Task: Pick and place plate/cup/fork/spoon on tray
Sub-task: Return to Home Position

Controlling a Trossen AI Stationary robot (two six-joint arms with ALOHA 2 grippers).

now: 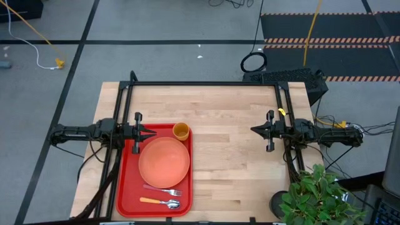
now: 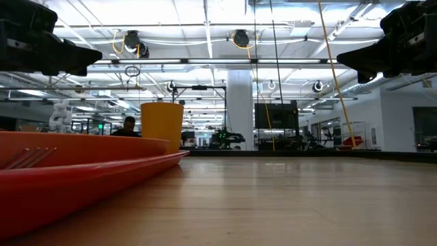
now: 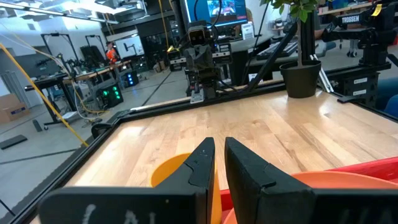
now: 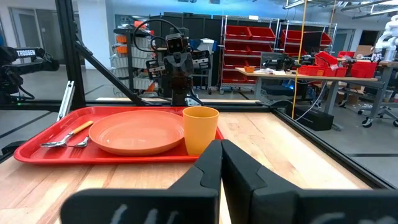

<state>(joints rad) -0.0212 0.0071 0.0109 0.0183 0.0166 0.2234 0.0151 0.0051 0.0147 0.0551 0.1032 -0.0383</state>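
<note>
The red tray (image 1: 128,187) lies on the table's left half. The salmon plate (image 1: 164,162) rests flat on it, and the yellow-orange cup (image 1: 181,130) stands upright at the tray's far right corner. The fork (image 1: 162,189) and the spoon (image 1: 160,202) lie side by side near the tray's near edge. My left gripper (image 1: 150,132) hovers shut and empty above the tray's far edge, left of the cup. My right gripper (image 1: 255,130) is shut and empty above bare table at the right. The right wrist view shows the tray (image 4: 37,149), plate (image 4: 138,132) and cup (image 4: 200,129).
A potted plant (image 1: 319,197) stands at the table's near right corner. A black frame (image 1: 206,83) runs along the table's far edge. Bare wood lies between the tray and my right arm.
</note>
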